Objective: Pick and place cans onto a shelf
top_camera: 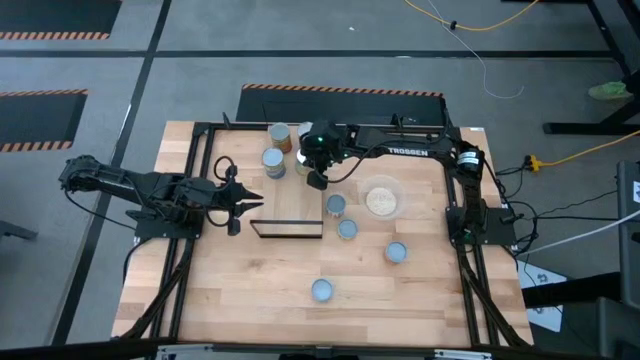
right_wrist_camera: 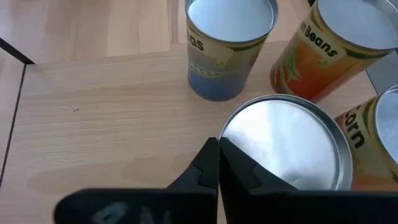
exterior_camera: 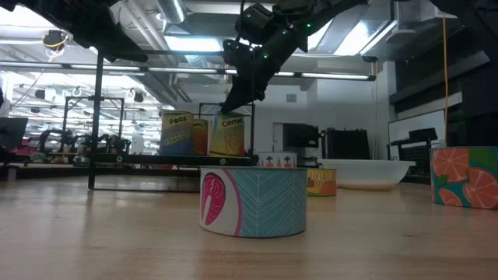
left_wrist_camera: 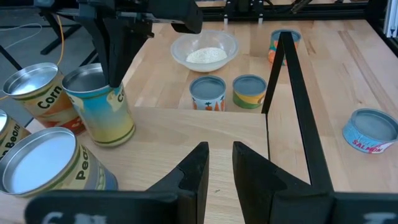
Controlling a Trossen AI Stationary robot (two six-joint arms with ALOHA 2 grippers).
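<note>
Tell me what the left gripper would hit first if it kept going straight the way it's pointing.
Probably the shelf: the left gripper points across its board, with the small cans and bowl beyond. Depth is uncertain.

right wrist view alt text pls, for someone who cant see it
The right hand, fingers shut, pinches the rim of a silver-topped can standing on the light-wood shelf. Beyond it stand three more upright cans: a blue-and-yellow one, an orange one labelled Beans, and one at the frame edge.
</note>
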